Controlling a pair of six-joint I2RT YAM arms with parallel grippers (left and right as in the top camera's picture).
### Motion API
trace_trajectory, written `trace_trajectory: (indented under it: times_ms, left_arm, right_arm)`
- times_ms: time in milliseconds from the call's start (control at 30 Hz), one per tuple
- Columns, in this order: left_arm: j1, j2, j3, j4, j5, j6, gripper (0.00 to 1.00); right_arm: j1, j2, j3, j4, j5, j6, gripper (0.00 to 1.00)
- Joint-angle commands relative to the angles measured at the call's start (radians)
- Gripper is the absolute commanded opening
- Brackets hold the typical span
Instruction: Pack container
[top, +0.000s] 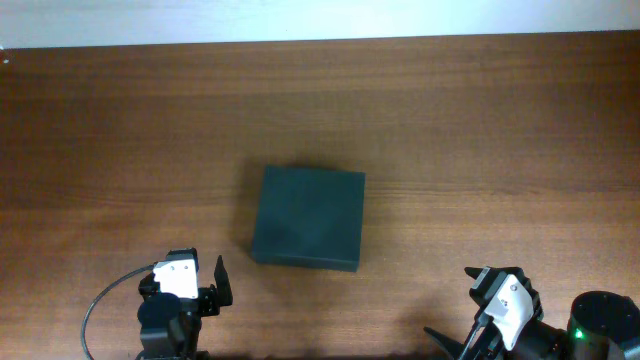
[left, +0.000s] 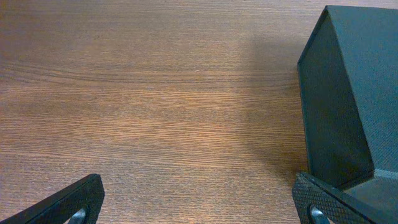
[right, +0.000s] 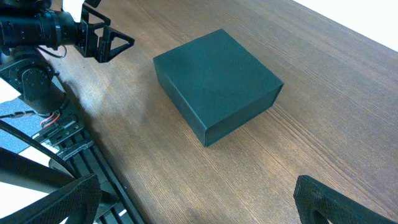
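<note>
The container (top: 308, 218) is a dark green-black matte box with its flat lid down, sitting in the middle of the wooden table (top: 480, 130). My left gripper (top: 190, 283) is near the front edge, just left of and in front of the box, open and holding nothing. The left wrist view has the container (left: 348, 93) close by on the right, beside the right fingertip, with bare wood between the fingers of the left gripper (left: 199, 193). My right gripper (top: 455, 305) is at the front right, open and empty. The right wrist view shows the container (right: 217, 81) ahead of the right gripper (right: 196, 190).
The table's front edge runs at the lower left of the right wrist view, with black frame rails (right: 68, 143) and cables below it. In the right wrist view the left arm (right: 56, 31) shows at the upper left. A pale wall (top: 320, 20) borders the table's far side.
</note>
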Motion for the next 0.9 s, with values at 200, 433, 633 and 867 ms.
trace_trajectory:
  times_ms: [200,433,633,867]
  left_arm:
    - [0.005,-0.011,-0.008,0.005,0.000,-0.013,0.99]
    - [0.005,-0.011,-0.008,0.005,0.000,-0.013,0.99]
    - [0.005,-0.011,-0.008,0.005,0.000,-0.013,0.99]
    - [0.005,-0.011,-0.008,0.005,0.000,-0.013,0.99]
  right_arm:
    - [-0.013,-0.019,-0.001,0.017,0.001,0.001,0.99]
    - [-0.090,-0.147,-0.177,0.200,0.186,0.001,0.99]
    - [-0.164,-0.291,-0.446,0.343,0.221,0.039,0.99]
    - [-0.232,-0.386,-0.693,0.499,0.230,0.196,0.99]
